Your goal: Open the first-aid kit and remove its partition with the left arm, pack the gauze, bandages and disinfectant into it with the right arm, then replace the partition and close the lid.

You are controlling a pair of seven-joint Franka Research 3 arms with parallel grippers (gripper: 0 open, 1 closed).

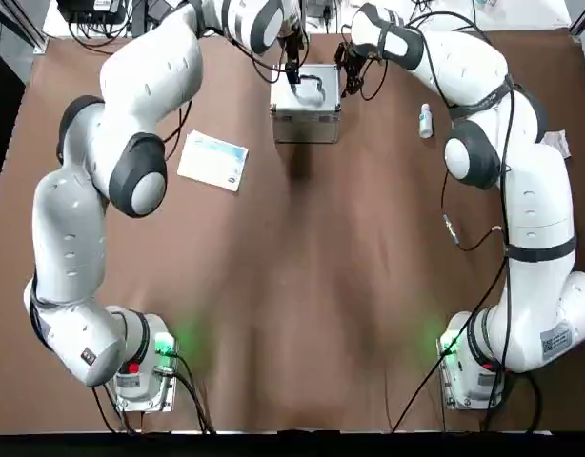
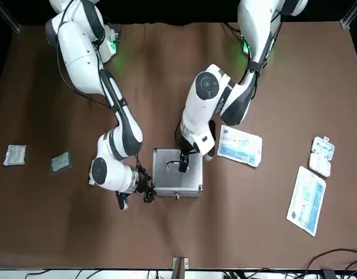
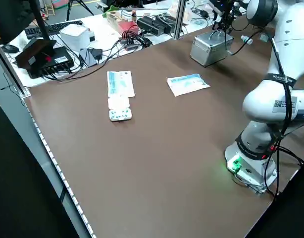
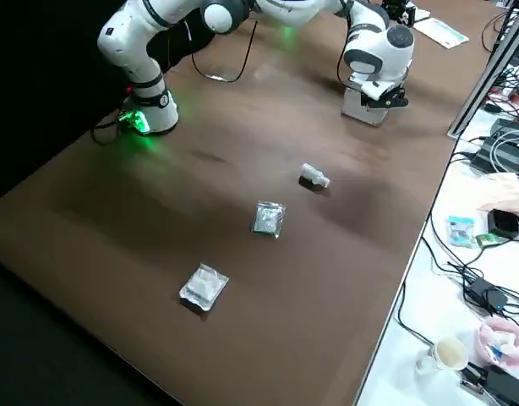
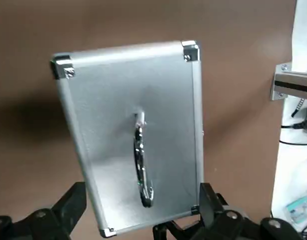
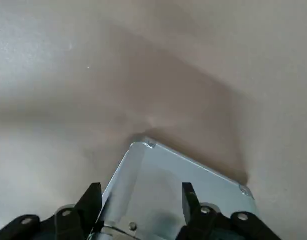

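Closed silver aluminium first-aid kit: left gripper poised above its lid, jaws spread; right gripper braces one side, jaws likewise spread.

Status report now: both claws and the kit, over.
Left claw open over the closed kit, above the handle. Right claw open beside the kit. Nothing in the way.
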